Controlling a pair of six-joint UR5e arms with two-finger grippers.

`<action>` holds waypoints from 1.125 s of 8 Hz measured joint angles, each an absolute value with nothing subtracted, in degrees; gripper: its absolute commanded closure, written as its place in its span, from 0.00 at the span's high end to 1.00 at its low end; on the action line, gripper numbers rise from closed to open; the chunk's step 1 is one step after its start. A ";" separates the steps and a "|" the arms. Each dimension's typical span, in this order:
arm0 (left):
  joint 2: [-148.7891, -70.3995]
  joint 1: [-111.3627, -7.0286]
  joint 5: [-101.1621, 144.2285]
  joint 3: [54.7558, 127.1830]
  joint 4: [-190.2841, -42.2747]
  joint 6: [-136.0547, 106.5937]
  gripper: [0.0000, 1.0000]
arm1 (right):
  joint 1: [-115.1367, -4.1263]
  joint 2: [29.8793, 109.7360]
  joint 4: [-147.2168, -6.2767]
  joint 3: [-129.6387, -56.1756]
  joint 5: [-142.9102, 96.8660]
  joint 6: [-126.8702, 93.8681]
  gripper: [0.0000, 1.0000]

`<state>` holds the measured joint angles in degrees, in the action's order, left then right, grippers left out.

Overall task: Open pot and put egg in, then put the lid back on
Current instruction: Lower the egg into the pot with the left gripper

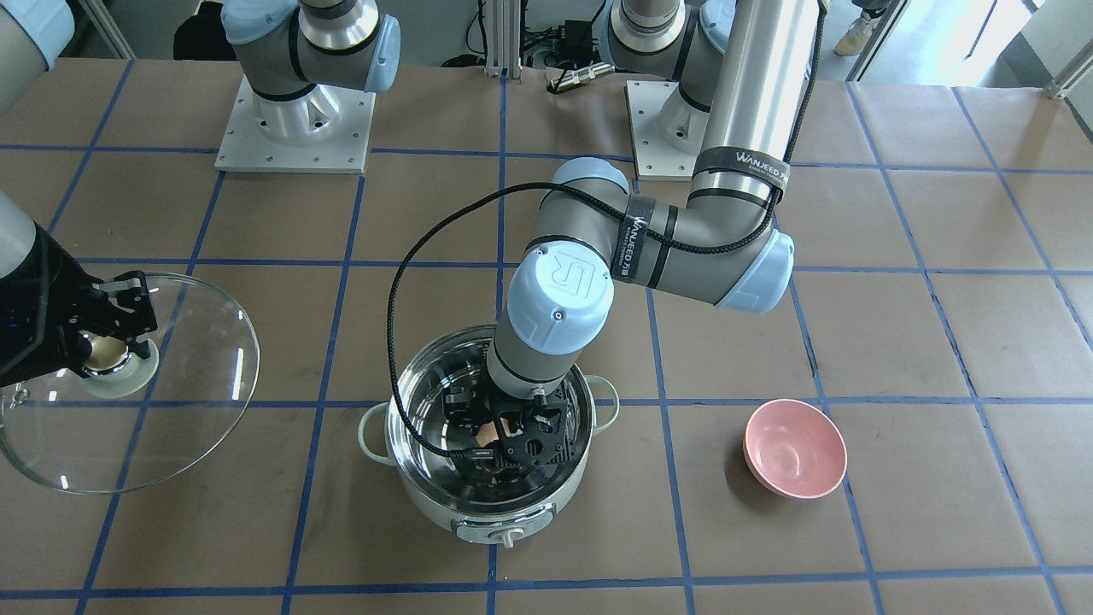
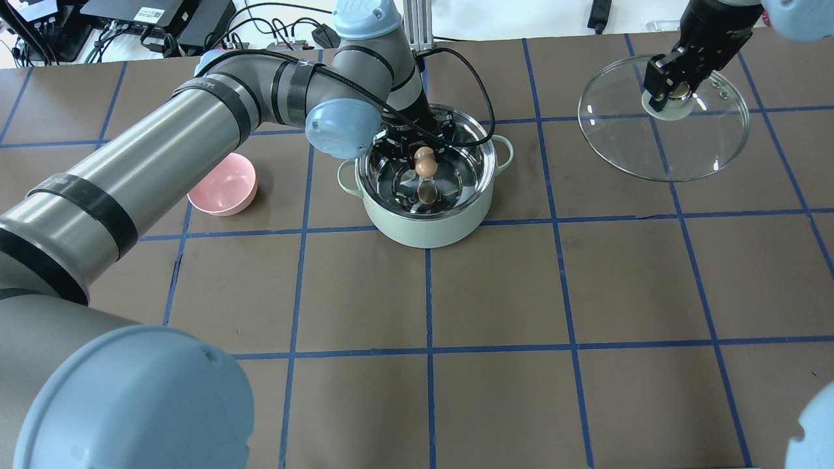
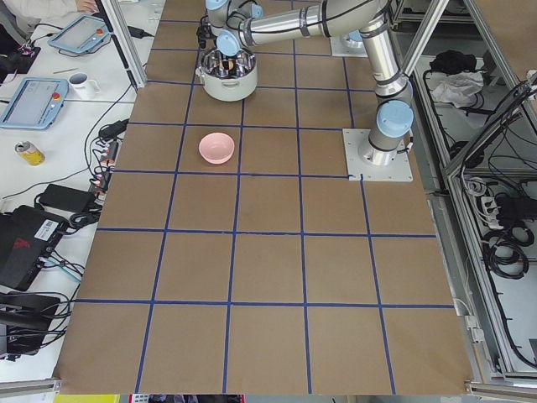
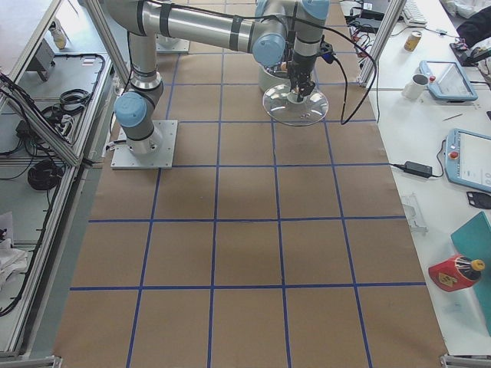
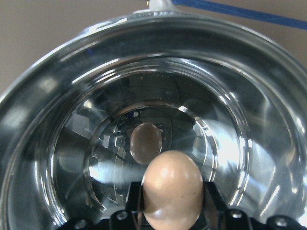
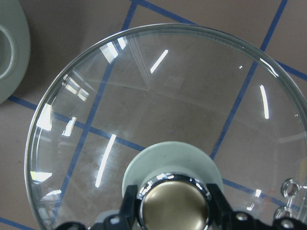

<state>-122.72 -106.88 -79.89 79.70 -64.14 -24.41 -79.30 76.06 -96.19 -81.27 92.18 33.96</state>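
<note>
The mint-green pot [image 2: 427,225] stands open at the table's middle, steel inside showing [image 1: 427,401] [image 5: 72,96]. My left gripper [image 2: 425,163] is shut on the tan egg [image 2: 426,166] [image 5: 172,189] and holds it inside the pot's mouth, above the bottom, where its reflection shows. In the front-facing view the egg [image 1: 493,430] peeks out under the wrist. My right gripper [image 2: 674,88] is shut on the gold-beige knob [image 6: 173,203] of the glass lid [image 2: 651,153] [image 1: 188,367] [image 6: 158,96], held level above the table, off to the pot's side.
A small pink bowl [image 2: 223,185] [image 1: 796,448] sits on the table beside the pot, on my left. The brown table has blue tape grid lines. The pot's loop handle [image 6: 7,52] shows at the right wrist view's left edge.
</note>
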 measured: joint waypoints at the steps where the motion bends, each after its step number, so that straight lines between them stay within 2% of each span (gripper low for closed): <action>1: -123.28 -106.92 -79.83 79.76 -63.64 -24.52 0.00 | -79.30 76.05 -96.38 -81.33 92.66 34.47 0.00; 5: -124.18 -106.96 -79.69 80.19 -62.80 -24.52 0.00 | -79.33 76.16 -96.47 -81.51 92.03 33.02 0.00; 9: -124.25 -106.96 -78.79 82.21 -60.32 -24.35 0.45 | -79.36 76.33 -96.30 -81.56 90.23 30.56 0.00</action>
